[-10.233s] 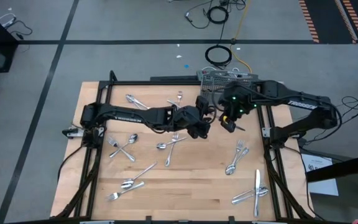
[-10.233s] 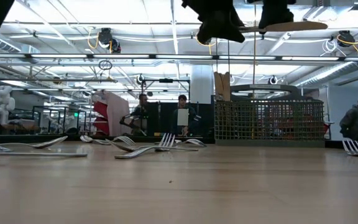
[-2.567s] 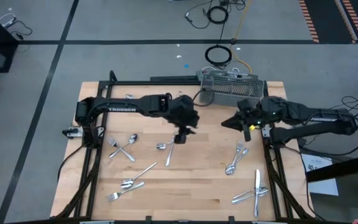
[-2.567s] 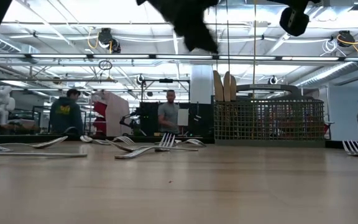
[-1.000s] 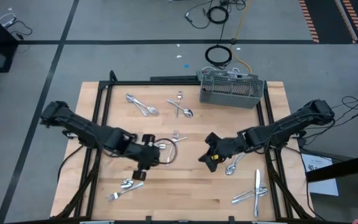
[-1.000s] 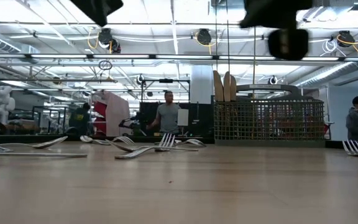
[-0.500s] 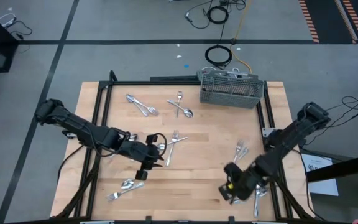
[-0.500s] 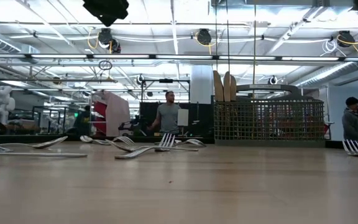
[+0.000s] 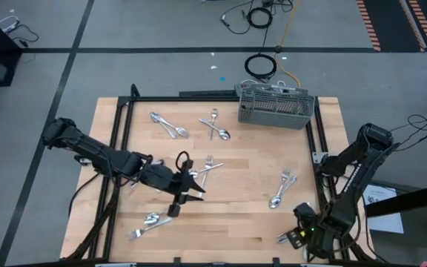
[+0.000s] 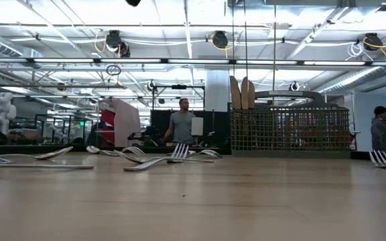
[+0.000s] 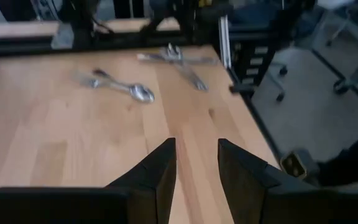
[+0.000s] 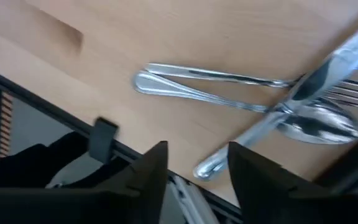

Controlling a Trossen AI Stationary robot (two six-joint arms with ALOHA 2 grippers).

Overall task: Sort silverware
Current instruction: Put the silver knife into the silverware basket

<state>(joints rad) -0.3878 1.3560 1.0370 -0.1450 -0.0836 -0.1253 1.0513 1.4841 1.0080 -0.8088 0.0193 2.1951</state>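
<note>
Right arm has swung way down since a second ago, from the middle of the desk to the near right corner, and its fingers were pinched together then. Now the right end effector (image 12: 194, 168) has its fingers parted with nothing between them, hovering over a small pile of silverware (image 12: 253, 99): a fork and a spoon lying side by side with a knife crossing over them. From above that's roughly 5 o'clock on the desk (image 9: 228, 215), right at the edge.

Left end effector (image 11: 196, 163) is also parted and empty, pointing across bare wood around 8 o'clock from the desk's middle, with the left arm stretching back out to 9 o'clock. A spoon (image 11: 126, 88) and crossed pieces lie well ahead of it.

Everything else is scattered. Two pieces sit at 11 o'clock (image 9: 164, 123), a fork and spoon at 12 (image 9: 217, 127), a couple near the centre (image 9: 207, 166), a few at 4 o'clock (image 9: 282, 189), some at 7 o'clock (image 9: 151, 223). The grey caddy (image 9: 276, 107) stands at about 1 o'clock on the far edge, with a couple of handles sticking up out of it in the low view.
</note>
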